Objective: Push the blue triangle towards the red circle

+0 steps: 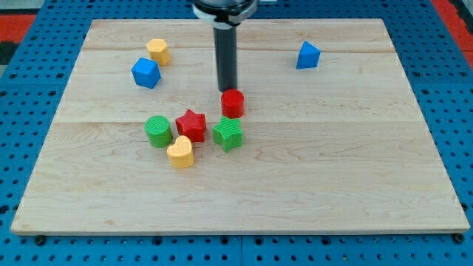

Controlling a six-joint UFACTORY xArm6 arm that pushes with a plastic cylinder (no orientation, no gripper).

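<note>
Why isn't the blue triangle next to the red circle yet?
It sits apart: the blue triangle is near the view's top right, the red circle mid-board. My tip is just above the circle, not touching the triangle.

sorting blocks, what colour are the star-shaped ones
Red and green: the star blocks, clear in the camera view.

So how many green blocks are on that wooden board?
2. A green cylinder sits left of the red star; another green block sits right of the star, just below the red circle. None looks hidden.

Single view, looking down obliquely from the board's (414,185) near edge, whole board framed beyond my tip (227,90).
</note>
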